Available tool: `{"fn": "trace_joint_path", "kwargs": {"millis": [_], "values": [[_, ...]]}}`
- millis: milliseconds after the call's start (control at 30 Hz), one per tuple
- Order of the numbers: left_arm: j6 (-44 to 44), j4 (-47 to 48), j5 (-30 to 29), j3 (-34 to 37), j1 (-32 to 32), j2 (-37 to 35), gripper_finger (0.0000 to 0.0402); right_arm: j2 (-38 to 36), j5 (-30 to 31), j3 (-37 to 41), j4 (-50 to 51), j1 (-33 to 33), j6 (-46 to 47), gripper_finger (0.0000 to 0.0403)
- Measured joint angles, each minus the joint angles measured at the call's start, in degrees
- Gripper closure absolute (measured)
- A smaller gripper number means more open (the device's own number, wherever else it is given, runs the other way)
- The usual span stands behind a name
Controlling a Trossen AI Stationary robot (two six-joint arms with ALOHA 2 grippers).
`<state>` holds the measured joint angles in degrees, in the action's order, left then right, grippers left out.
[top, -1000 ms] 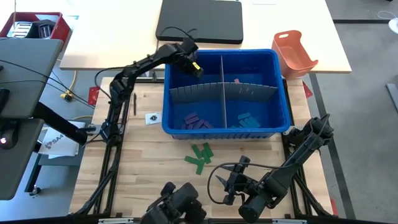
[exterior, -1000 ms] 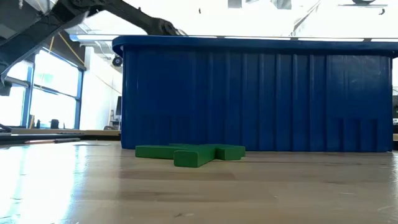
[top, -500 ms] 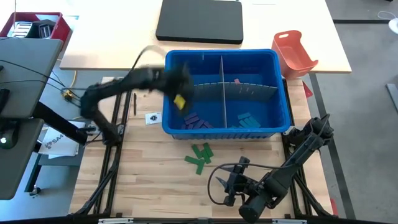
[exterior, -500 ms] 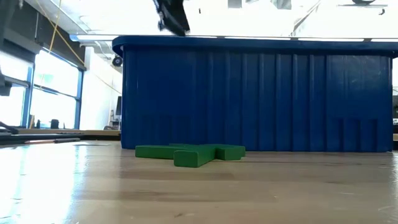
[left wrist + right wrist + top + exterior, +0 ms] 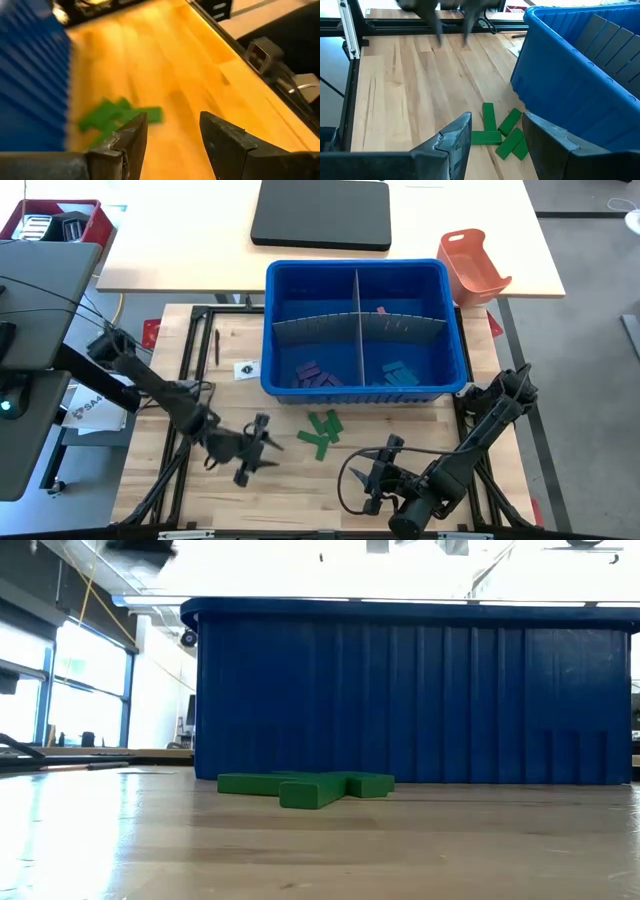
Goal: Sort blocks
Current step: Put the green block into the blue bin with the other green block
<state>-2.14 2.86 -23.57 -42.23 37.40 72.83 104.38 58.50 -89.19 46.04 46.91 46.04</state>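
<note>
Green blocks [image 5: 322, 430], left tool [image 5: 262, 446] newly alongside

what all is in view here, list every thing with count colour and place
green blocks: several, green, loose pile on the wood table in front of the bin
purple blocks: several, purple, bin's near left compartment
teal blocks: a few, blue-green, bin's near right compartment
pink blocks: a few, pink, by the divider in the right half
bin: one, blue, table centre
divider sheet: grey, slotted, crossing inside the bin
tray: one, orange-red, beyond the bin's right corner
dark pad: one, black, on the white table behind
left gripper: open, empty, left of the green pile
right gripper: open, empty, near table edge
</note>
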Motion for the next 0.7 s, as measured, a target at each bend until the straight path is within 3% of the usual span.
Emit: {"fn": "trace_joint_path", "kwargs": {"millis": [100,200,400,533,700], "values": [[-8.6,-12.5,0.0,7.8,0.4,2.8,0.0229,0.0,0.0,0.0,0.0,-0.4,0.0,0.0231],[-12.7,-16.5,1.1,11.9,-2.3,6.6,0.0229,0.0,0.0,0.0,0.0,-0.8,0.0,0.0231],[-8.7,-19.8,5.9,12.6,-8.6,12.3,0.0224,0.0,-0.7,0.0,-0.1,-2.0,0.4,0.0231],[-5.2,-24.5,12.0,12.5,-13.5,15.9,0.0197,0.0,-1.5,0.0,-0.5,-2.5,0.4,0.0231],[-1.9,-28.2,14.7,12.6,-18.2,19.9,0.0154,0.0,-1.6,0.0,-1.0,-2.6,0.4,0.0231]]}}
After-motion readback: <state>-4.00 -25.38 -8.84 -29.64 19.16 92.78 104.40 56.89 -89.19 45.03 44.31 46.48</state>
